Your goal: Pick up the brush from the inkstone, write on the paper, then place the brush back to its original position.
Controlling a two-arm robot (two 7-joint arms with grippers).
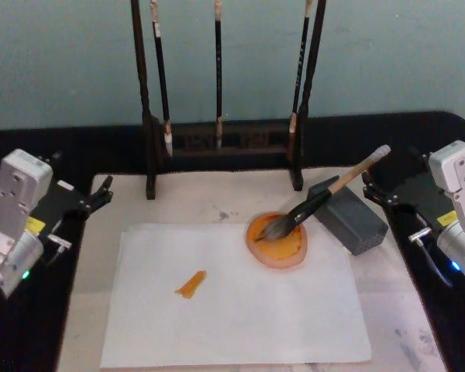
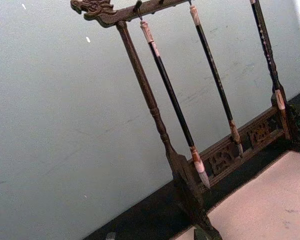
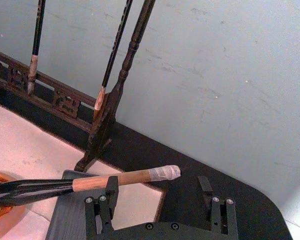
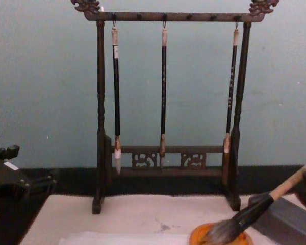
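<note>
Black table (image 1: pixel 54 151), teal wall (image 1: pixel 62 62). Cream mat (image 1: pixel 186 201) under paper (image 1: pixel 240 310). Wooden rack (image 1: pixel 217 143) behind.

Brush (image 1: pixel 325 194): bristles in orange dish (image 1: pixel 283 254), handle propped on grey block (image 1: pixel 355 223).

Right gripper (image 3: pixel 157 187) at mat's right edge, jaws apart, empty, beside handle end.

Left gripper (image 1: pixel 101 194) parked at mat's left edge, jaws apart, empty.

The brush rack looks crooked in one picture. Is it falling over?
No. In the left wrist view the brush rack slants only because that camera is tipped. In the chest view it stands straight up. In the head view, which looks down on it, its posts spread apart toward the top.
</note>
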